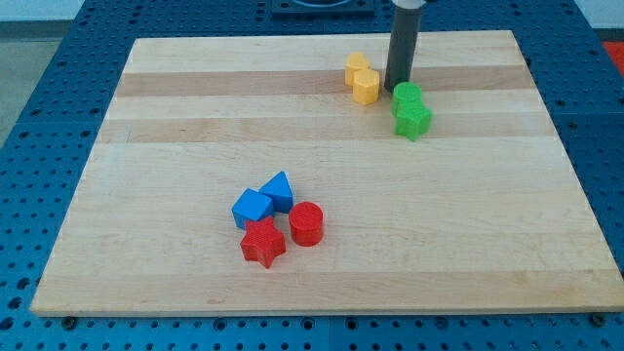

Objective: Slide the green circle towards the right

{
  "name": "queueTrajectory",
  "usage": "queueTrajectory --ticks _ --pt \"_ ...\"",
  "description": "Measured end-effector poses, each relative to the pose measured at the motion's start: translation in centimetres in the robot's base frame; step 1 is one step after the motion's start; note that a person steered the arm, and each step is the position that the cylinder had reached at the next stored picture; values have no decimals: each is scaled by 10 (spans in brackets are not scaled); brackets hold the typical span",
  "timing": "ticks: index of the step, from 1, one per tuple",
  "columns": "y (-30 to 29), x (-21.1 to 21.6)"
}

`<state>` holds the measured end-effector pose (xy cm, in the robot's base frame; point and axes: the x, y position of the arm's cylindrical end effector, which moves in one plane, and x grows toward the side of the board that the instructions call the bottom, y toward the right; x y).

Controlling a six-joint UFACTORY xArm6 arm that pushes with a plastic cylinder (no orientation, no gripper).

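The green circle [408,96] sits in the upper right part of the wooden board [195,127], touching a green star [412,120] just below it. My tip [395,87] is right at the green circle's upper left edge, between it and the yellow blocks. The rod rises straight up to the view's top.
Two yellow blocks [362,77] sit just left of my tip, touching each other. Near the board's lower middle lie a blue cube [252,207], a blue triangle [279,189], a red cylinder [306,223] and a red star [262,242].
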<state>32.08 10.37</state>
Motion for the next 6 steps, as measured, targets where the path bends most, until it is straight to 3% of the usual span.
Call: queueTrajectory --ticks 5,6 --pt "-41 35" --pt "-27 41"
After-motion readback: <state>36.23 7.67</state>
